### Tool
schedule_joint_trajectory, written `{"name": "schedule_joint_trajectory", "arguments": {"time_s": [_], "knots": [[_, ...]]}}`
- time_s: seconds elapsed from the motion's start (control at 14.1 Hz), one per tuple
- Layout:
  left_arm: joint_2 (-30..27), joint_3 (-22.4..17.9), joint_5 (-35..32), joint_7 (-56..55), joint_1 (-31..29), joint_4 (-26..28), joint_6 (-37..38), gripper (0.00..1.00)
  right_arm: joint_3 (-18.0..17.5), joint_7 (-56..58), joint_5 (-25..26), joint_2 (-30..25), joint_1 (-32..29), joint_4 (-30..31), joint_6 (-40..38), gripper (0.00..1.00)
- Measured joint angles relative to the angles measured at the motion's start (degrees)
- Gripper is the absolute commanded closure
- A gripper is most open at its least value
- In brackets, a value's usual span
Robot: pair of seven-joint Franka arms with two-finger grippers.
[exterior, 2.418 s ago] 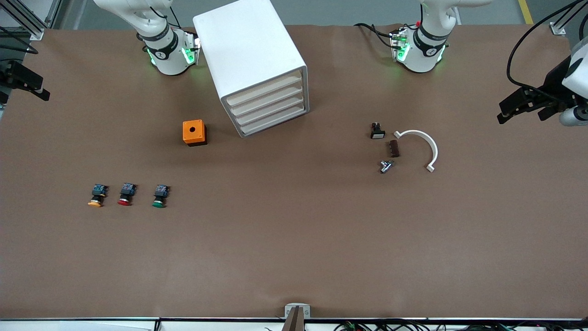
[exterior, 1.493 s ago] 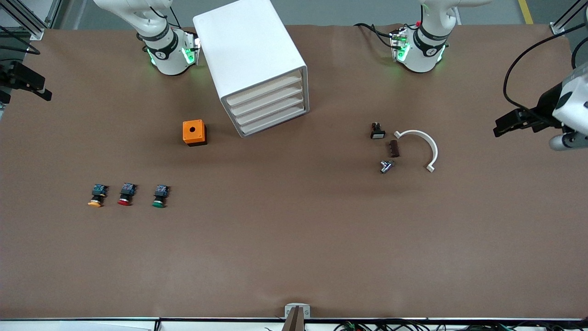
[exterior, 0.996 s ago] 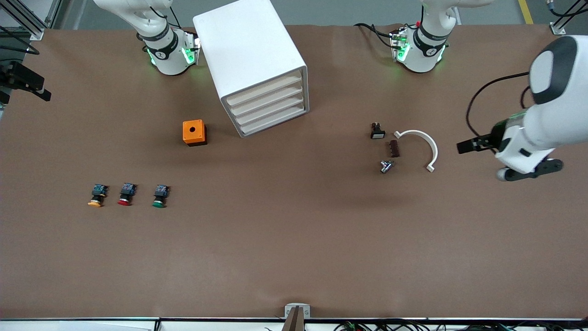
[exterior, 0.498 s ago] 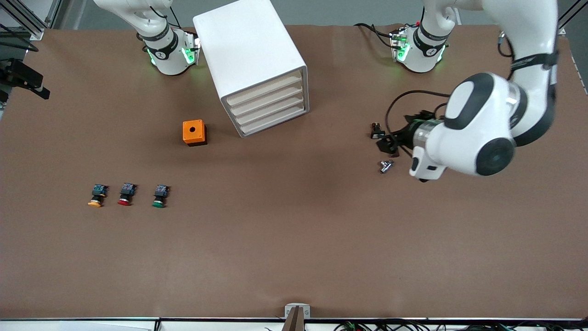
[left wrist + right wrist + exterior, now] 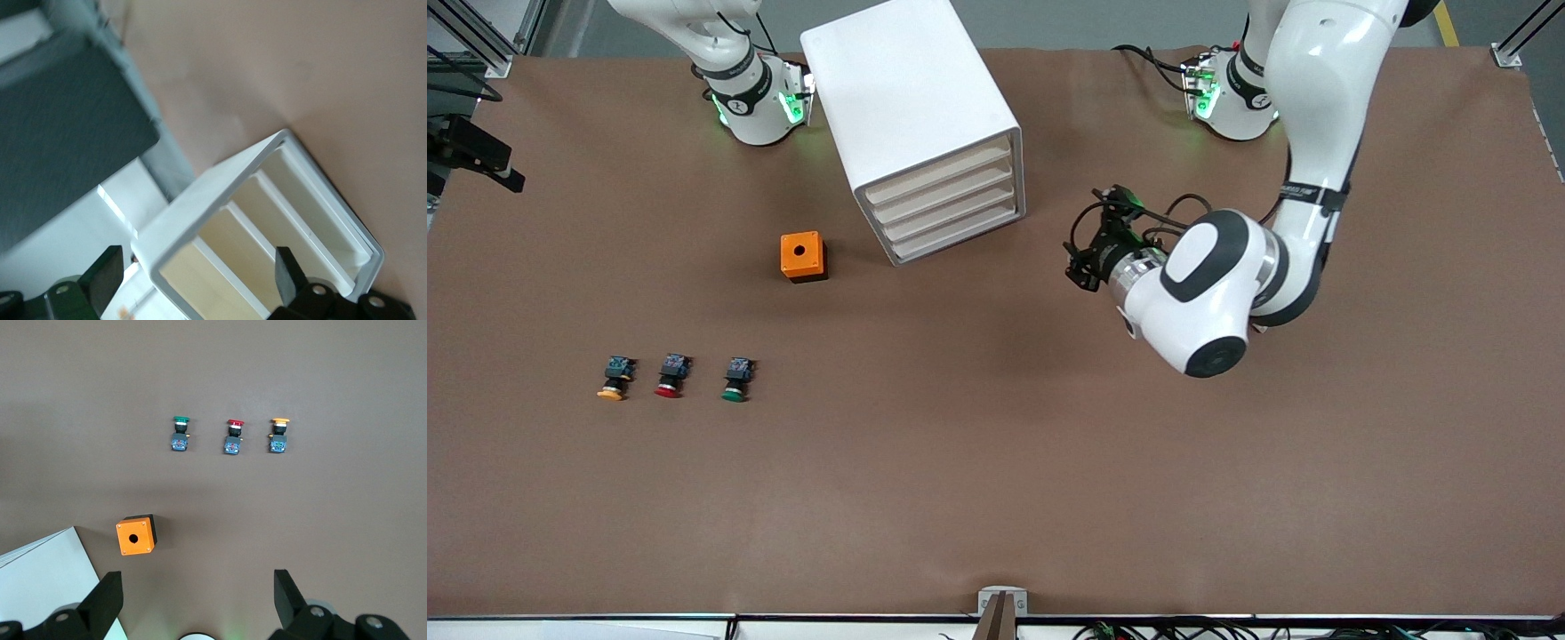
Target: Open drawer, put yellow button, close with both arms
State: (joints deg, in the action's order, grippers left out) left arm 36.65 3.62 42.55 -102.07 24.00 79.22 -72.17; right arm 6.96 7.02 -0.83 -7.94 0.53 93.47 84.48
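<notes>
On the table (image 5: 996,462) stand one four-drawer cabinet (image 5: 911,116) and three buttons (image 5: 671,377); both grippers (image 5: 1083,267) gape empty

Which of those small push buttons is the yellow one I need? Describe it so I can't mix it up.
Start at the white cabinet, then the orange box beside it. Nearer the front camera and toward the right arm's end lies a row of three small buttons. The yellow button is the end one, farthest from the cabinet, next to the red-capped button; the green-capped button ends the row.
</notes>
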Motion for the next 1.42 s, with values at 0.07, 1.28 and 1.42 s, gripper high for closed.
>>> {"name": "schedule_joint_trajectory", "arguments": {"time_s": [0.07,1.28,1.42], "knots": [[1.1,0.2,2.2,-4.2,0.9,-0.1,0.2,0.0,0.0,0.0,0.0,0.0,0.0,0.0,0.0,0.0],[11.1,4.3,17.5,-26.3,5.0,-0.9,-3.2,0.42,0.0,-0.1,0.1,2.3,0.0,0.4,0.2,0.0],[11.4,4.4,17.7,-26.3,6.4,-0.9,-3.8,0.42,0.2,-0.1,0.1,7.9,-0.3,0.4,1.7,0.0]]}}
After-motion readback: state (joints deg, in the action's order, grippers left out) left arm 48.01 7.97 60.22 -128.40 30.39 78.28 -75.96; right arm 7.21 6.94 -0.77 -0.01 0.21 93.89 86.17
